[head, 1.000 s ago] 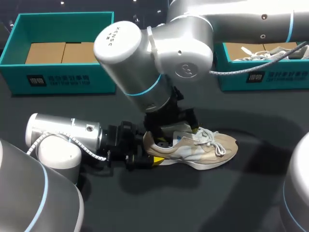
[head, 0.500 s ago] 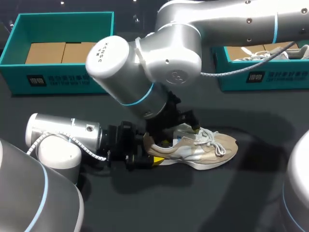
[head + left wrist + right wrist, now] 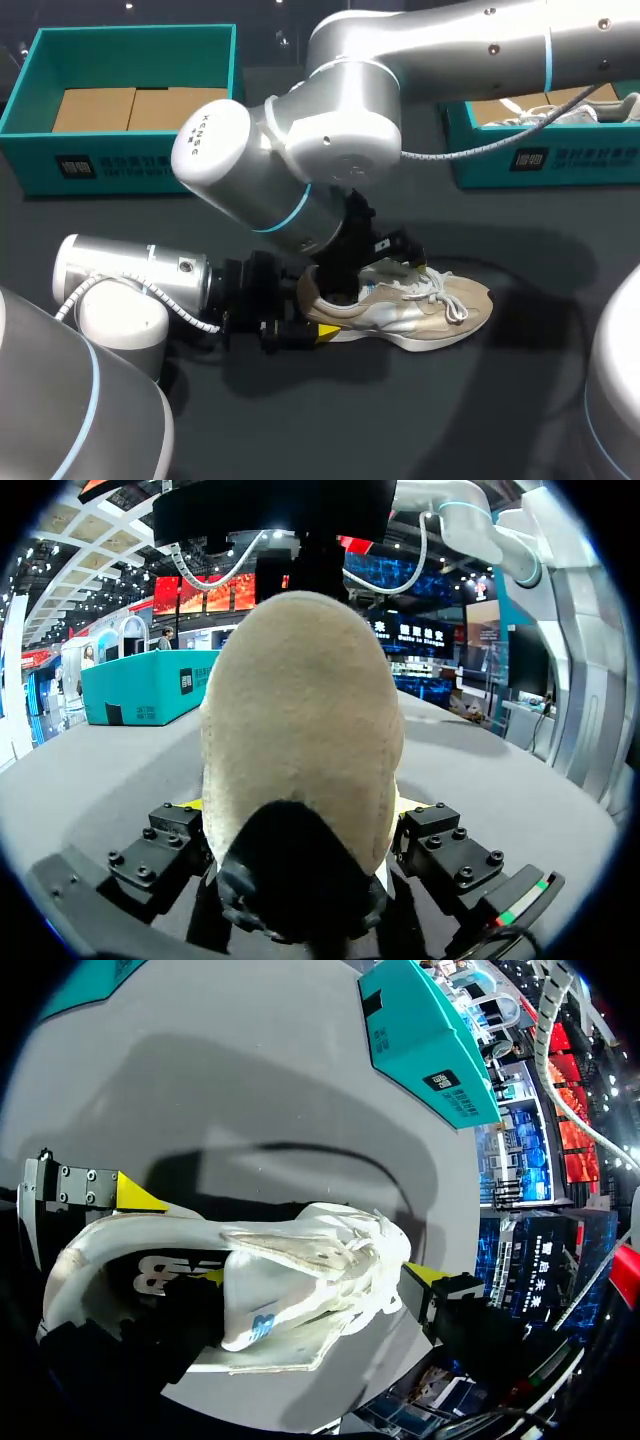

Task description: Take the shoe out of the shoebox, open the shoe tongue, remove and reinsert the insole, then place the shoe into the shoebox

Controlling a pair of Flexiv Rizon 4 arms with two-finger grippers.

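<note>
A beige shoe stands on its sole on the dark table, well apart from the teal shoebox. My left gripper pinches its heel from both sides. My right gripper hangs over the shoe's opening; it is spread. The shoe looks light, soft on top and firmer at the heel, so the heel seems the sound hold. The left wrist view shows the rounded heel. The right wrist view shows the tongue, which also shows in the head view.
</note>
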